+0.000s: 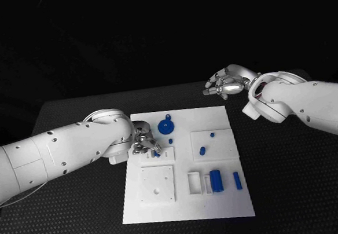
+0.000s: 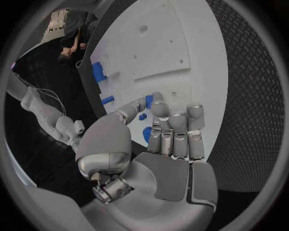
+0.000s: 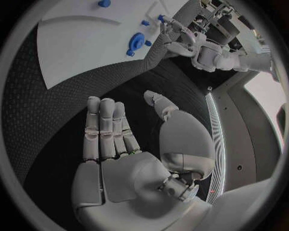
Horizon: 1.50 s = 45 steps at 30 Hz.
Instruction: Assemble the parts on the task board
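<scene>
White task board lies mid-table on the black table. Left hand is down at the board's left edge, fingertips over a small blue peg on the raised oblong plate there; in the left wrist view the fingers are curled in side by side with the thumb alongside, small blue bits showing just past the tips, but cannot tell whether anything is actually pinched. Right hand hangs off the board, beyond its far right corner, over bare table; right wrist view shows its fingers straight and apart from the thumb, holding nothing. Blue round wheel-like part sits near the board's far edge, just beside the left hand. Two small blue pieces lie on a second raised plate right of centre. Blue cylinder lies just right of an open white tray near the board's near side, with a slim blue bar just right of it. Plain white square block sits at the near left of the board.
</scene>
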Available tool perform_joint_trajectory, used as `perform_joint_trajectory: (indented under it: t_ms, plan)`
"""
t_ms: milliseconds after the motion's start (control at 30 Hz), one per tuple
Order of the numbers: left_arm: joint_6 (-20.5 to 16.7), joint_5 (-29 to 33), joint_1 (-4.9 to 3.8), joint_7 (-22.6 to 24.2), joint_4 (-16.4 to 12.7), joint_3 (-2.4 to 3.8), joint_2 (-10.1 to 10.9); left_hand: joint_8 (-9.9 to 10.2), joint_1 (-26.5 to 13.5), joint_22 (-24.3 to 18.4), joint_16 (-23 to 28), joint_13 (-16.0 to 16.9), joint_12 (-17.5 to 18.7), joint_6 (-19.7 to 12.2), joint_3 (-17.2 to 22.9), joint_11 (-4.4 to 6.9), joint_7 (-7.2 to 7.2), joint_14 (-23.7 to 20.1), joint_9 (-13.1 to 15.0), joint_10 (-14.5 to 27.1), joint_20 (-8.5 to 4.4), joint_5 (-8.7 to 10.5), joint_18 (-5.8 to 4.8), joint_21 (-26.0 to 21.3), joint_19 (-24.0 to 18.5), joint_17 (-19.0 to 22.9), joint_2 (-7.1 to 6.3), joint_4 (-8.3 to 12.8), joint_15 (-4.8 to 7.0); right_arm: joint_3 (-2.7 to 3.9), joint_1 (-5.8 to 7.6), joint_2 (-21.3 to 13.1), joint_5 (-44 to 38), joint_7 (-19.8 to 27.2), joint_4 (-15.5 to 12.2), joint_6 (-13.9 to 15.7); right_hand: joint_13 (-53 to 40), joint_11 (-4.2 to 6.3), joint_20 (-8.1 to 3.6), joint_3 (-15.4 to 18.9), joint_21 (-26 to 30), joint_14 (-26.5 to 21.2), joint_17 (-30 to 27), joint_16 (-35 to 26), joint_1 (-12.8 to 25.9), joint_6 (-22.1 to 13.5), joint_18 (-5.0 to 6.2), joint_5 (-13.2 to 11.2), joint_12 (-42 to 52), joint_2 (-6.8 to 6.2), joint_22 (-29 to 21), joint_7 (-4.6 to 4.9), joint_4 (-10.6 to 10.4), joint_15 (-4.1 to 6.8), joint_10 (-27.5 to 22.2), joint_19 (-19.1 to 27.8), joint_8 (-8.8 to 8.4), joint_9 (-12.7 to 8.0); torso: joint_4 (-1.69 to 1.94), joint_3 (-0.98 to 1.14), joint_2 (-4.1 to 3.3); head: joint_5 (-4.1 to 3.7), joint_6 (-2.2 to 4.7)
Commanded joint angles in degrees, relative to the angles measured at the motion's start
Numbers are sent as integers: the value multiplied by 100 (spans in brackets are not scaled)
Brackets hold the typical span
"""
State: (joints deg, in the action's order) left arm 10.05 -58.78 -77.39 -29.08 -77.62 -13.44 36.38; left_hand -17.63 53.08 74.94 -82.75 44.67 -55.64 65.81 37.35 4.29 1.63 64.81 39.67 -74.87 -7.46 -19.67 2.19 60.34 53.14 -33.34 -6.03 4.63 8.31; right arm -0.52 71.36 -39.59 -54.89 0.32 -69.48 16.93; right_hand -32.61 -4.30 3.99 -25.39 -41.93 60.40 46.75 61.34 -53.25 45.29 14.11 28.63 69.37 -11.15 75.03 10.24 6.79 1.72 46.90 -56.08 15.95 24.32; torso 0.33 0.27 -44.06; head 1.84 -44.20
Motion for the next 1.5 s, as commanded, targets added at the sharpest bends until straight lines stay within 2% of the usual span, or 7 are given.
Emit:
perform_joint_trajectory:
  t_ms: [33, 200, 467, 1033, 1267, 1367, 1500]
  plan:
    - [157, 52, 11, -32, 18, -17, -5, -26, 344, 94, -32, -1, -35, 28, 564, 35, 5, 54, 18, 13, -729, -45, 17, 18, -9, 9, 308, 559, 182, 1, -3, 6, -3, 50, -6, -70, 6, 1, -2, 19, 12, -45, -7, 34, 62, -7, 89, 27, 18, -5, 116, 40, -8, 9, -26, -14, 28, -8, 0, -1, 2, 2, 0]
    - [192, 160, 11, -29, 41, -16, -11, -34, 347, 98, -42, 4, -46, 42, 552, 44, -4, 41, 65, 34, -726, -181, 12, 22, -23, 10, 307, 597, 185, 1, -3, 7, -3, 50, -3, -70, 7, 1, -2, 20, 12, -45, -8, 34, 62, -7, 89, 27, 18, -5, 116, 40, -8, 9, -26, -13, 28, -8, 2, -5, -2, -2, -3]
    - [350, 262, 10, -42, 91, -15, -41, -39, 354, 99, -48, 6, -52, 51, 549, 49, -9, 38, 87, 38, -727, -209, 11, 25, -27, 9, 304, 617, 187, 1, -3, 16, -3, 51, -2, -76, 9, 0, -2, 21, 12, -46, -9, 35, 62, -8, 89, 29, 20, -5, 116, 41, -7, 8, -27, -13, 28, -9, 3, -3, -2, -3, -7]
    - [339, 358, -15, -81, 253, -12, -121, -57, 346, 100, -57, 11, -63, 74, 535, 54, -16, 29, 143, 46, -725, -248, 7, 30, -34, 11, 318, 647, 190, 1, -3, 24, -3, 52, -6, -68, 14, 0, -1, 24, 11, -47, -12, 36, 63, -10, 89, 31, 22, -4, 116, 41, -6, 8, -29, -11, 28, -10, 0, 1, 1, 2, -6]
    - [211, 240, -22, -151, 304, -14, -186, -59, 327, 100, -61, 13, -69, 75, 523, 54, -17, 31, 162, 43, -725, -244, 6, 33, -32, 12, 337, 648, 192, 1, -3, 23, -3, 52, -13, -70, 14, 0, -1, 24, 11, -48, -12, 36, 63, -11, 89, 32, 23, -4, 116, 41, -6, 8, -30, -11, 28, -11, 5, -1, 0, 7, -13]
    - [193, 112, -22, -145, 302, -14, -211, -50, 280, 95, -58, 17, -68, 52, 493, 50, -12, 31, 200, 56, -731, -111, 9, 36, -23, 22, 415, 647, 197, 1, -3, 25, -3, 52, -14, -73, 15, 0, -1, 24, 11, -48, -12, 36, 63, -11, 89, 32, 23, -5, 116, 41, -5, 8, -30, -11, 28, -11, 5, -1, -1, 6, -17]
    - [231, 62, -22, -140, 309, -16, -260, -45, 272, 93, -56, 20, -70, 44, 491, 51, -12, 33, 223, 60, -735, -62, 13, 35, -20, 28, 417, 659, 200, 1, -3, 25, -3, 55, -16, -78, 15, 0, -1, 25, 11, -48, -13, 36, 62, -11, 89, 32, 23, -7, 116, 41, -4, 8, -30, -10, 28, -11, 0, -1, -1, 11, -26]
